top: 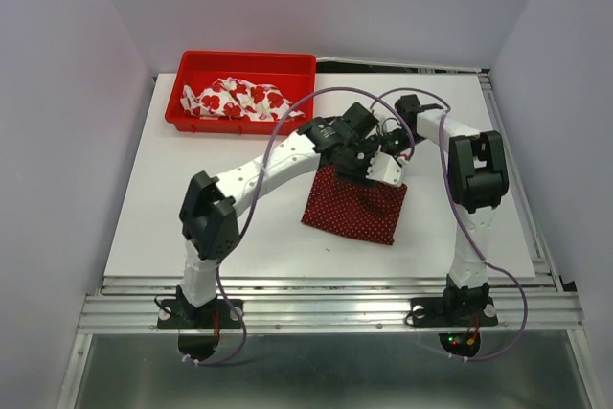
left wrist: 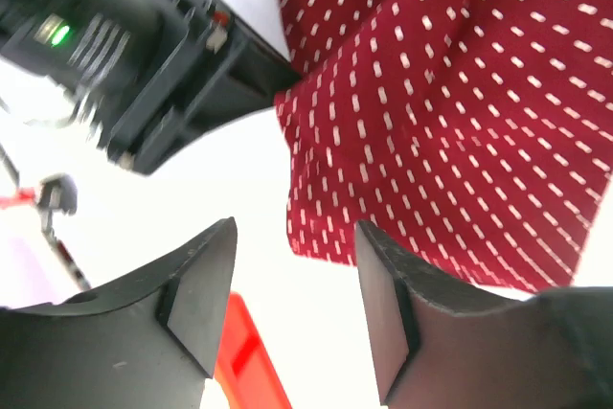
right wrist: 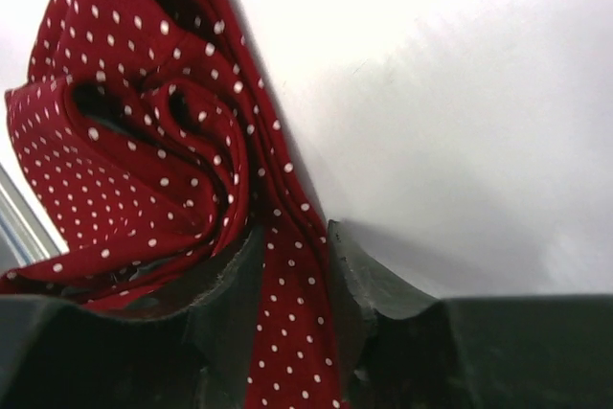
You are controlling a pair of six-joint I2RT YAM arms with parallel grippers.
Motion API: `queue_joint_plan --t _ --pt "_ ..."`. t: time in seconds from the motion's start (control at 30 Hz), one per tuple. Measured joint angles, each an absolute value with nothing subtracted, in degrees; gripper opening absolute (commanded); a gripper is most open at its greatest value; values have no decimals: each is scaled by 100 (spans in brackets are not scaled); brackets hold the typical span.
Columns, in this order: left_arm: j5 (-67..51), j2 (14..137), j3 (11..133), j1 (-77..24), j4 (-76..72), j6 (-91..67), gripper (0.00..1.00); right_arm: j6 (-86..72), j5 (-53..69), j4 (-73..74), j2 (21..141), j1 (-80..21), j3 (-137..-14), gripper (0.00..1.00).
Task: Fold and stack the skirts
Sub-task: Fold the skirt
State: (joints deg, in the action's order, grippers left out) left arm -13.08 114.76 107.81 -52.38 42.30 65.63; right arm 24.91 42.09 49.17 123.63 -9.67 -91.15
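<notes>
L arm (top: 259, 174): base at 7 o'clock in top view, elbow bent just above it, forearm reaching toward 2 o'clock to mid-tabletop. L gripper (left wrist: 297, 235) tilted down, jaws apart, nothing btwn them. R arm (top: 476, 174): base at 5 o'clock, lower link upright, forearm running toward 11 o'clock, wrist folded back toward 7. R gripper (right wrist: 292, 237) partly open, letting go of a fold of the dotted red skirt (right wrist: 124, 141). Grippers just beside each other.
</notes>
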Motion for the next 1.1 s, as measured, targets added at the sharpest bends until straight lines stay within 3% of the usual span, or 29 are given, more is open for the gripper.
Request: queue_joint_plan --t 0.17,0.37,0.4,0.43,0.47,0.53,0.6,0.63,0.73,0.9,1.1 --pt "-1243 9966 9780 -5089 3693 5981 72 2189 3865 4925 12396 -982 -9760 50" --pt "-1264 8936 8552 -4552 2580 4016 79 1778 3562 4768 12180 -875 -10652 52" --pt "-1310 8952 8449 -4488 2449 3734 80 1737 3553 4777 12068 -854 -10639 55" --pt "-1437 9061 8320 -4333 2314 3225 90 1680 3555 4740 11935 -840 -10562 61" --pt "-1640 9194 8267 -4213 2241 2788 98 1566 3570 4696 11649 -816 -10363 72" --pt "-2008 9535 8239 -3892 2128 2069 99 1341 3640 4709 11185 -768 -10033 75" --pt "-2265 9736 8106 -3664 1865 1474 99 1175 3723 4637 10569 -755 -9470 65" --pt "-2344 9793 7922 -3494 1693 1190 99 1066 3752 4648 10285 -762 -9227 56" --pt "-2624 9754 7371 -3253 1074 434 99 821 3795 4453 9747 -849 -8591 49" --pt "-3194 9795 7129 -3352 266 -585 95 228 4403 4274 9295 -1087 -7673 50" --pt "-3677 10160 6890 -3444 -652 -1752 77 -416 4595 3601 8667 -1925 -6681 47"
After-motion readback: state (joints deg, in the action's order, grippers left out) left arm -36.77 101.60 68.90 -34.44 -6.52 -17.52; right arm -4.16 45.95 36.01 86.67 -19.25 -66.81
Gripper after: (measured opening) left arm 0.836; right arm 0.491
